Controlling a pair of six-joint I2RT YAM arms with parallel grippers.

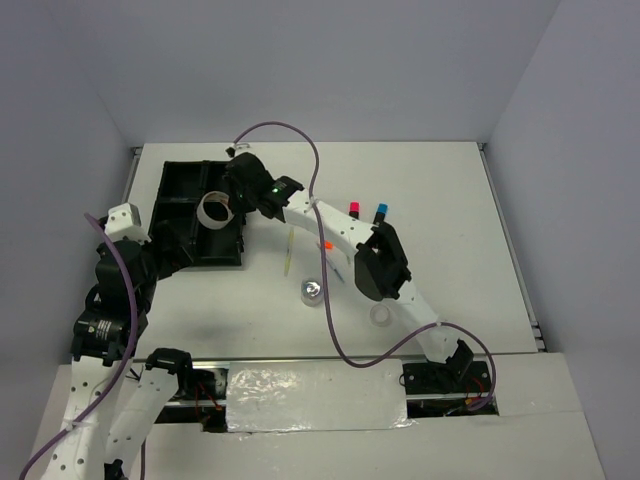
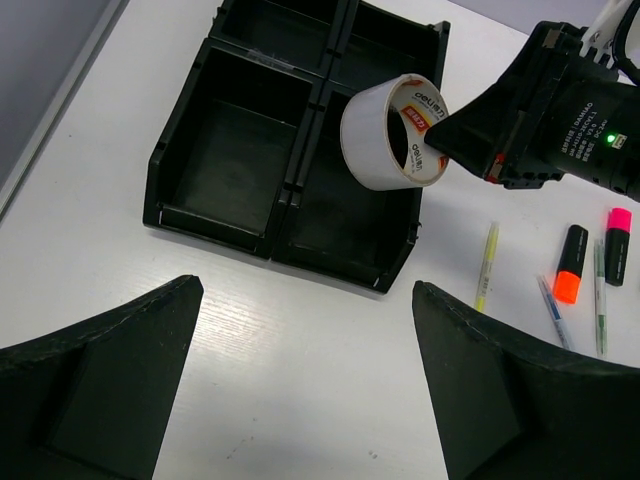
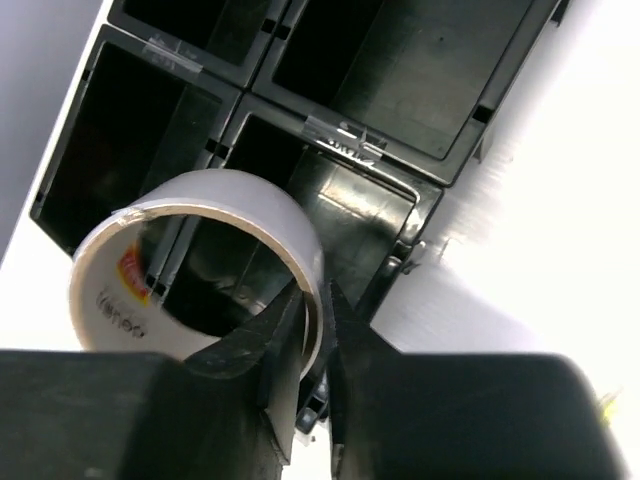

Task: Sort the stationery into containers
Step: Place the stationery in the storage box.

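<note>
My right gripper [image 1: 232, 205] is shut on the wall of a clear tape roll [image 1: 216, 209] and holds it above the near right compartment of the black four-compartment tray [image 1: 175, 225]. The roll [image 3: 190, 260] sits pinched between my fingers in the right wrist view, and it also shows in the left wrist view [image 2: 385, 132]. My left gripper [image 2: 305, 385] is open and empty over bare table near the tray's front. Orange [image 1: 328, 244], pink [image 1: 353, 209] and blue [image 1: 380, 212] capped highlighters, thin pens [image 1: 288, 252], a second tape roll [image 1: 381, 316] and a silvery round piece [image 1: 312, 290] lie on the table.
The tray [image 2: 230, 150] has four compartments, all showing dark and bare. A purple cable [image 1: 318, 190] arcs over the right arm. White walls enclose the table on three sides.
</note>
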